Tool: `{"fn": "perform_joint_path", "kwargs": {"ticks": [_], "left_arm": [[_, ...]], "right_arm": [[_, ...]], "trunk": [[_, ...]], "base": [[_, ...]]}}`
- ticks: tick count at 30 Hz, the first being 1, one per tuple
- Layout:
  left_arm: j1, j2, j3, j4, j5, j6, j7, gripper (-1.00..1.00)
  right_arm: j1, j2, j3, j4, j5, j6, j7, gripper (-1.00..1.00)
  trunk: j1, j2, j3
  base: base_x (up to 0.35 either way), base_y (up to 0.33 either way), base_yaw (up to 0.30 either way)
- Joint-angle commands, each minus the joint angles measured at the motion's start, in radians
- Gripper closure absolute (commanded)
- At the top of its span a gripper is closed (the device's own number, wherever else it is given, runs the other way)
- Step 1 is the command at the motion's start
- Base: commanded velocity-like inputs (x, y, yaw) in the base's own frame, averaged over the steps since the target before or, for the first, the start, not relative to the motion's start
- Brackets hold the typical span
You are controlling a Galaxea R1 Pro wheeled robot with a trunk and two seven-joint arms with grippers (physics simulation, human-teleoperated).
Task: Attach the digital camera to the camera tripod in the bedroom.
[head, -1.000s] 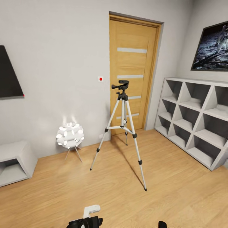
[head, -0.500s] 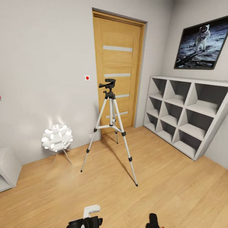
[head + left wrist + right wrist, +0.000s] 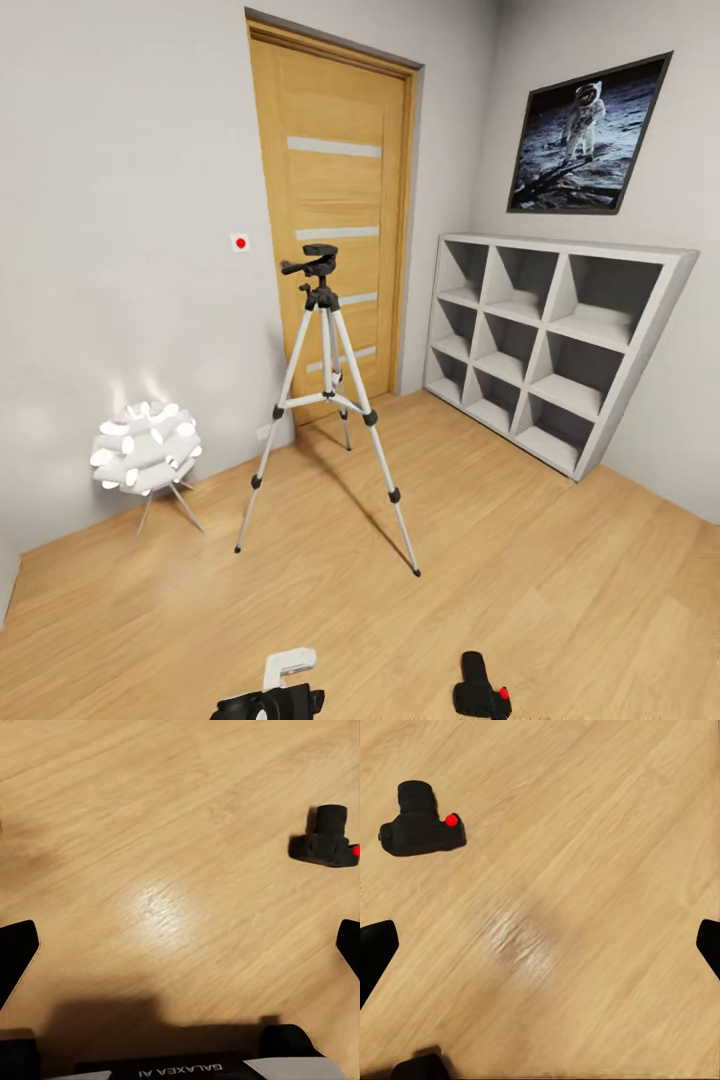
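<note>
Since the earlier frames the head view has turned to the right, so the whole room has slid toward the left of the picture; the things themselves stand where they stood. With this turn the digital camera (image 3: 481, 688) has come more fully into the head view, at the bottom edge.

It lies on the wood plank floor (image 3: 560, 590), small and black, with a red dot on its top, well apart from the camera tripod (image 3: 325, 400). The tripod stands upright on its three spread silver legs in front of the wooden door (image 3: 335, 220); its black head and pan handle are at the top, and nothing is mounted on it. A white spiky globe lamp (image 3: 146, 460) glows near the grey wall to the left of the tripod. A grey cube shelf (image 3: 545, 340) stands along the right wall, under a framed picture of an astronaut (image 3: 585, 135).

In the left wrist view the left gripper (image 3: 180, 945) is wide open, its two dark fingertips at the opposite edges of the picture, with nothing between them but floor; the camera (image 3: 325, 840) lies off to one side. In the right wrist view the right gripper (image 3: 540, 945) is equally wide open and holds nothing, and the camera (image 3: 420, 825) lies on the planks away from its fingers.
</note>
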Motion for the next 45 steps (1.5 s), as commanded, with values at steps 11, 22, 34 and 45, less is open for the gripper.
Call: {"fn": "perform_joint_path", "kwargs": {"ticks": [11,22,34,45], "left_arm": [[0.0,0.0,-0.001,0.002,0.007,0.004,0.001,-1.0],[0.0,0.0,-0.001,0.002,0.007,0.004,0.001,-1.0],[0.0,-0.001,-0.001,0.002,0.006,0.004,0.001,-1.0],[0.0,-0.001,-0.003,0.006,0.003,0.004,0.002,-1.0]], "right_arm": [[-0.001,0.0,-0.004,0.0,-0.009,0.001,0.007,-1.0],[-0.001,-0.001,-0.004,-0.001,-0.009,0.001,0.007,-1.0],[-0.001,0.0,-0.004,-0.001,-0.009,0.0,0.007,-1.0],[-0.001,0.001,-0.004,-0.001,-0.008,0.0,0.007,-1.0]], "trunk": [[0.0,0.0,-0.01],[0.0,0.0,-0.018],[0.0,0.0,-0.028],[0.0,0.0,-0.037]], "base": [[0.015,0.08,-0.242],[0.001,0.008,-0.242],[0.0,0.185,-0.241],[0.0,0.059,-0.242]]}}
